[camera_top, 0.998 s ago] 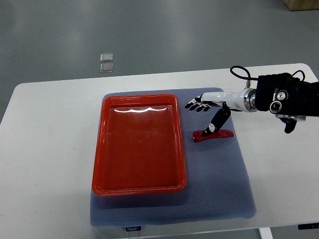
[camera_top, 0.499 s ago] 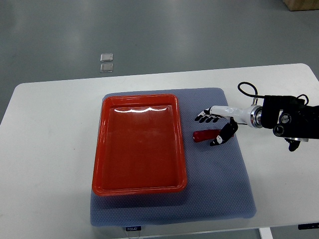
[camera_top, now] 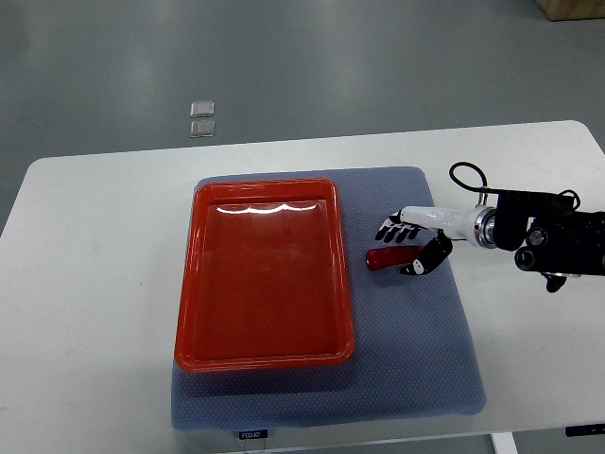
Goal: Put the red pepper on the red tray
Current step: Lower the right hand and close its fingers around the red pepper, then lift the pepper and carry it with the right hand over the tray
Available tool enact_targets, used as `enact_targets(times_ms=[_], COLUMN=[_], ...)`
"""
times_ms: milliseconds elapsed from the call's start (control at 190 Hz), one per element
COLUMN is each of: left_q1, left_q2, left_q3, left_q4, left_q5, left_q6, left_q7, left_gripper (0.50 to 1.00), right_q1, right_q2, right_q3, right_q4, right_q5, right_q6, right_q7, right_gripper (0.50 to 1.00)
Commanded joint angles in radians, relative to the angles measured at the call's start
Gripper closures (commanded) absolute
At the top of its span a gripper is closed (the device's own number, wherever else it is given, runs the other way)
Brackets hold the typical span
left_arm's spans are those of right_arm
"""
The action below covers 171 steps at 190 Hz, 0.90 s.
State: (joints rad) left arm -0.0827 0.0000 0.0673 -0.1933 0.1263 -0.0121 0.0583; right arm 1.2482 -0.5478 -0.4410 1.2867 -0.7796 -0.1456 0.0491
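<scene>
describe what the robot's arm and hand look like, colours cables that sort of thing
Only the right arm shows. The right hand has a white palm and back with black-tipped, segmented fingers. A silver ring joins the white wrist to a bulky black forearm bearing round silver fittings. A thin black cable loops above the wrist.
</scene>
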Motion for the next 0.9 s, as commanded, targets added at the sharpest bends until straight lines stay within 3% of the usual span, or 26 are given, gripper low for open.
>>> enact_targets(times_ms=[0,247,373,630,893], left_q1=[0.0,0.0,0.001,0.001,0.001], left_q2=[0.0,0.0,0.0,0.0,0.0], left_q3=[0.0,0.0,0.0,0.0,-0.001], left_q4=[0.0,-0.002,0.0,0.0,0.002], left_q5=[-0.001,0.001,-0.001,-0.001,-0.001], left_q6=[0.0,0.0,0.0,0.0,0.0], left_q7=[0.0,0.0,0.0,0.0,0.0], left_gripper=[0.5,0.5,0.5,0.5,0.5], right_q1=[-0.003,-0.024,-0.032,-0.012,0.148], right_q2=[0.003,0.016,0.017,-0.007,-0.027], right_q3=[-0.001,-0.002,-0.002,0.011,0.015], right_q4=[-0.003,-0.012,-0.02,-0.02,-0.003], right_q5=[-0.004,-0.035,-0.058,-0.055,-0.024], right_q6=[0.0,-0.002,-0.011,-0.014,0.023], right_q7=[0.0,0.001,0.001,0.0,0.0], right_gripper=[0.773,0.857,1.0,1.0,1.0])
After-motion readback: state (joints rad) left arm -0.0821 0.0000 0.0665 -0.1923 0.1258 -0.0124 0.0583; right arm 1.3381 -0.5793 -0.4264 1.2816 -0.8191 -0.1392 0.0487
